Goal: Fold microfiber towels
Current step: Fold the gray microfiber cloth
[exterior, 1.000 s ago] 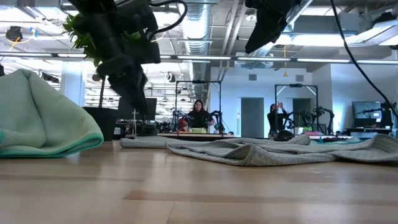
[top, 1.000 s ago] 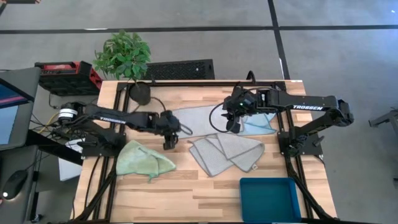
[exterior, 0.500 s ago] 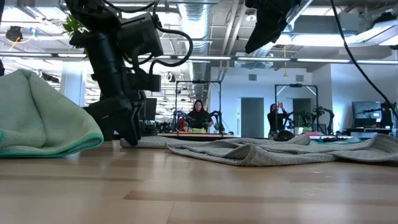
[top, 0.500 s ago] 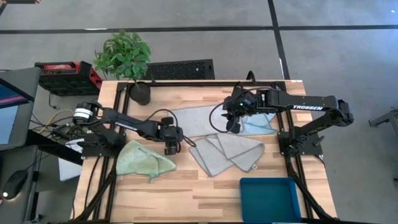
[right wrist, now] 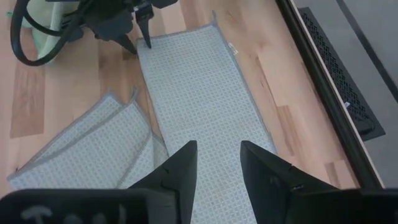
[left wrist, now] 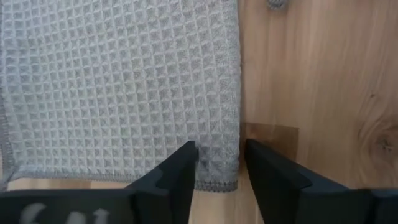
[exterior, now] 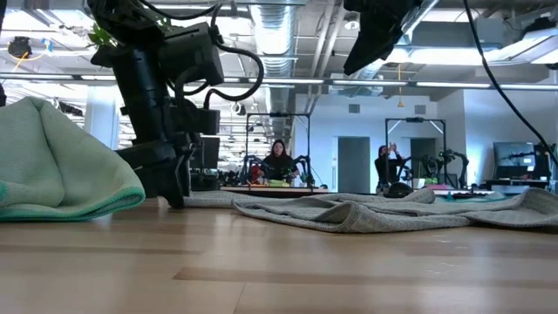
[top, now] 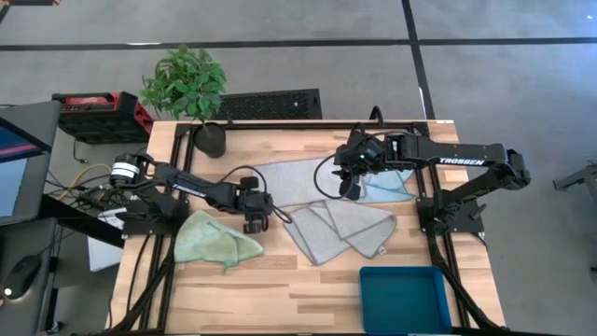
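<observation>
Left hand (left wrist: 219, 163) down at the tabletop (top: 280, 289), fingers (left wrist: 180, 171) parted and straddling the near corner of the flat grey towel (left wrist: 118, 81), one on the cloth, the other just off its edge over bare wood; nothing clamped. Same hand (top: 256, 213) seen from above near the tabletop's middle, at that towel's (top: 294, 177) left front corner. Right hand (right wrist: 214, 163) held above the tabletop over the far end of the same grey towel (right wrist: 199, 93), fingers apart, nothing between them; from above, at (top: 351, 177).

Light green towel (top: 216, 240) bunched in a heap just left and in front of the left hand. Second grey towel (top: 338, 230), loosely folded with layers fanned, lying right of the left hand and in front of the flat one. Light blue towel (top: 390, 185) partly hidden beneath the right arm.

Teal bin (top: 405, 297) at the front right corner of the tabletop, a small gap in front of the folded grey towel; only its teal floor seen inside.
</observation>
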Motion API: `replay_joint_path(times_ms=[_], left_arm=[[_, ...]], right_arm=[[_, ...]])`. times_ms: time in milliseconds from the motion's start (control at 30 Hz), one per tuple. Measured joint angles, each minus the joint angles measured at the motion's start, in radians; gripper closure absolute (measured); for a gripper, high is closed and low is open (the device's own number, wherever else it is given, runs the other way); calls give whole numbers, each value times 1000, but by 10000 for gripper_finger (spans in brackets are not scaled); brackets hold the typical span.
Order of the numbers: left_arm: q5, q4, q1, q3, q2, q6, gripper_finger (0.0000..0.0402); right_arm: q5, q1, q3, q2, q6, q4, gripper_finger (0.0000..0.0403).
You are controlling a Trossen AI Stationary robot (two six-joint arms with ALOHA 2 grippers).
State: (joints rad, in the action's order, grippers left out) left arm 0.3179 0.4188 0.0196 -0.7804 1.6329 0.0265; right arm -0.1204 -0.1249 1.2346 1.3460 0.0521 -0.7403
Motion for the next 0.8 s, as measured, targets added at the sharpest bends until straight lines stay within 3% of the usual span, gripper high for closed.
replay_joint_path(times_ms=[233,400,500,800], left_arm=[[1,41,-6,-15,5,43,391],[-13,125,-30,-112,6,21,399],[-75,169,-54,-192,6,-68,399],[-62,148,-148,-422,59,-328,401]], right_arm=[[0,0,0,-6,1,-13,261],[-7,-2,0,-49,0,-64,261],[-13,-2,0,-81,0,-98,261],[-13,-2,0,-165,-22,-131,262]])
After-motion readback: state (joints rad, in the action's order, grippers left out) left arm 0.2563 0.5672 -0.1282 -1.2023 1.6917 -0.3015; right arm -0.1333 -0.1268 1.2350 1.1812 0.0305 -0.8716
